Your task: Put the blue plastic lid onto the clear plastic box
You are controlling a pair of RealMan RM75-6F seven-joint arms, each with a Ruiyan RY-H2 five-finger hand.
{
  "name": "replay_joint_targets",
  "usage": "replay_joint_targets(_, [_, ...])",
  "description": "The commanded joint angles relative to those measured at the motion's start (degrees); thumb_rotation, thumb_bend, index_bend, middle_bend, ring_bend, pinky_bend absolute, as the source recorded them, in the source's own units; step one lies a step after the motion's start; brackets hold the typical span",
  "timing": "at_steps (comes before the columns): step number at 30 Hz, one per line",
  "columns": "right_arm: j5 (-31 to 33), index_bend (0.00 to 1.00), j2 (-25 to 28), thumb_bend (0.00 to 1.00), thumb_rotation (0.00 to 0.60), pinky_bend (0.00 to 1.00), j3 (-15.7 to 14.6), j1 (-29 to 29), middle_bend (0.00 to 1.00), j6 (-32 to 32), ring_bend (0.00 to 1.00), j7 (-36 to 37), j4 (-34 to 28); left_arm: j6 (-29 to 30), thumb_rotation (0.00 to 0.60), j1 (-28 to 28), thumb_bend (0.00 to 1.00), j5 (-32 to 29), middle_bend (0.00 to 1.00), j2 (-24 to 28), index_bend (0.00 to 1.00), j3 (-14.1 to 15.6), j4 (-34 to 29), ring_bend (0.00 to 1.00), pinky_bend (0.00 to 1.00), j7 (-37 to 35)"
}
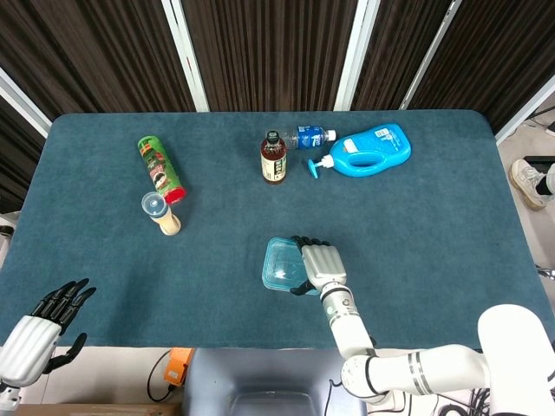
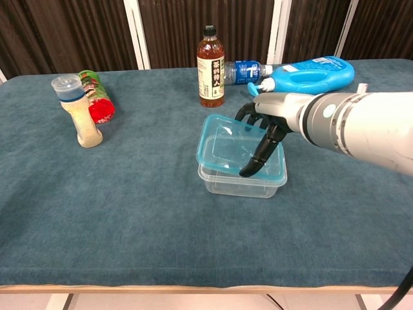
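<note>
Blue lid (image 2: 240,150): lying on top of the clear box (image 2: 242,183) near mid-table, not visibly pressed home; its left side looks to overhang the box rim slightly.

Risk: if I let go or press now, the lid could seat crooked, or tip off one edge, because it sits a little askew. A sideways drag of my fingers could slide the light box across the cloth.

Right hand (image 2: 264,132): palm down over the lid's right part, dark fingers (image 2: 257,159) curled onto it, holding it.

Left hand (image 1: 48,316): at the table's near corner, fingers spread, holding nothing.
</note>
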Motion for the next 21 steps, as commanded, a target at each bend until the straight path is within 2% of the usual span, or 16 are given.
replay_joint_targets(1, [0.0,0.75,0.0,0.35,0.6,0.5,0.1,-0.1,0.48,0.0,0.4,0.0,0.0,0.1,0.6,0.0,0.43,0.0,0.0,0.0,0.0,0.0,0.0,0.0,0.16,-0.1])
replay_joint_targets(21, [-0.6,0.74,0.3,0.35,0.6,0.5,0.0,-0.9,0.48,-0.7,0.4,-0.1,-0.5,0.4,0.6,0.1,0.43,0.3,0.0,0.0,0.0,0.1,0.1,0.0,0.16,-0.2])
